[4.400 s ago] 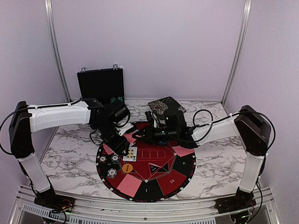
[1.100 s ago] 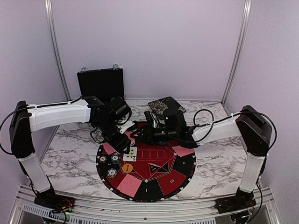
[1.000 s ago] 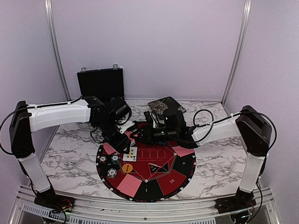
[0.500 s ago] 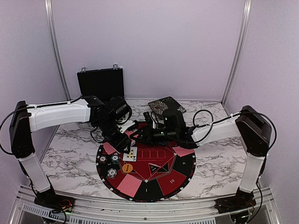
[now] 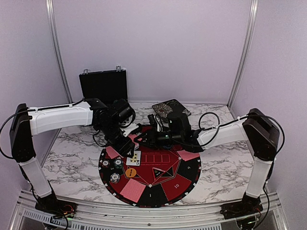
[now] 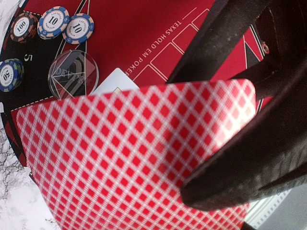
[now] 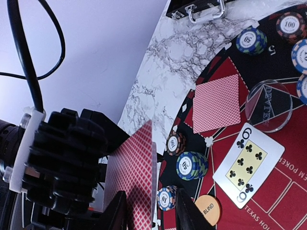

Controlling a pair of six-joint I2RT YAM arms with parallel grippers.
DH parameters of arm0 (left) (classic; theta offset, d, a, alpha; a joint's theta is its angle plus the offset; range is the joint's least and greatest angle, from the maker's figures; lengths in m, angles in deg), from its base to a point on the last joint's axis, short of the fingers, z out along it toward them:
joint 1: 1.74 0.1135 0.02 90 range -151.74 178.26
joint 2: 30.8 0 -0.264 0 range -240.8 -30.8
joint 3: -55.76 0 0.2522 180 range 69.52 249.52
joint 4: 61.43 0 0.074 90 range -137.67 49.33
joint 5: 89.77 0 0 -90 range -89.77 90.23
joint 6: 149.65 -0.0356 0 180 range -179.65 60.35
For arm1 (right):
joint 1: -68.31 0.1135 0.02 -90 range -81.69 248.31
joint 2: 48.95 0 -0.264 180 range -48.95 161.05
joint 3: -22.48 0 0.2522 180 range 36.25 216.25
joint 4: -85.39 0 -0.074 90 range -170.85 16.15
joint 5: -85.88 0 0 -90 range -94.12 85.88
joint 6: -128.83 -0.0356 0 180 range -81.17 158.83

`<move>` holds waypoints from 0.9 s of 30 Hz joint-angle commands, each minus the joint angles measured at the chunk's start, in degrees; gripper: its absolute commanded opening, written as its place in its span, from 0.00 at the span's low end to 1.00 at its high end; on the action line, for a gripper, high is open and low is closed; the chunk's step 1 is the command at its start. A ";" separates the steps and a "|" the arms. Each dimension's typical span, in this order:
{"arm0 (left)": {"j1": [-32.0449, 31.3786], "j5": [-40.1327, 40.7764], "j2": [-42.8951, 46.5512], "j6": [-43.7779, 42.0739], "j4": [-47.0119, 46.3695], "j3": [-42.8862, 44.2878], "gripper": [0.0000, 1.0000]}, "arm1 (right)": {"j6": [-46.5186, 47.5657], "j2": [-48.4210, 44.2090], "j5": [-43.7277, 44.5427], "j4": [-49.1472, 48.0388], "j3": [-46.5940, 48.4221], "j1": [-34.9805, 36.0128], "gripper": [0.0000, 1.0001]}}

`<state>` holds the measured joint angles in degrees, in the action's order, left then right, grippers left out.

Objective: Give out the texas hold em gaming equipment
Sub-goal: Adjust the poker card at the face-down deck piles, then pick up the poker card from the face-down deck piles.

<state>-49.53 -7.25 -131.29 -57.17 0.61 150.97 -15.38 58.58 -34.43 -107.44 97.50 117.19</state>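
Note:
My left gripper (image 5: 125, 144) is shut on a stack of red-backed playing cards (image 6: 120, 158) above the mat's left part; one dark finger (image 6: 225, 187) presses on the top card's back. My right gripper (image 7: 149, 213) is open, its jaws either side of the stack's edge (image 7: 132, 177), with a gap to the right finger. A face-up six of clubs (image 7: 247, 165), an orange blind button (image 7: 207, 210), a clear dealer button (image 7: 269, 105), a face-down card (image 7: 217, 103) and several chip stacks (image 7: 193, 165) lie on the mat below.
The round red-and-black mat (image 5: 163, 187) carries more face-down cards (image 5: 131, 190) at its near and right segments. A black hinged case (image 5: 103, 86) stands open at the back left. A dark patterned box (image 5: 170, 109) lies behind the right gripper.
The right gripper's jaws have widened around the held cards' edge. Both arms stay almost where they were.

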 commanded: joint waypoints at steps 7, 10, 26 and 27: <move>0.11 -0.55 0.54 -0.39 1.30 1.99 0.34 | 1.03 -2.89 1.74 1.47 0.33 -0.80 0.31; 0.13 -0.60 0.56 -0.37 1.38 1.96 0.34 | 0.91 -3.09 1.83 1.24 0.01 -0.90 0.30; 0.11 -0.38 0.46 -0.37 1.48 1.96 0.34 | 0.02 -6.07 2.49 0.20 -1.93 -1.89 0.28; 0.09 -0.40 0.38 -0.37 1.48 1.96 0.34 | -0.07 -6.16 2.57 0.10 -2.07 -1.81 0.28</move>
<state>-49.53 -7.25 -131.29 -57.17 0.63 151.12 -15.17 54.23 -32.94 -106.52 96.23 115.88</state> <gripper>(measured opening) 0.653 0.284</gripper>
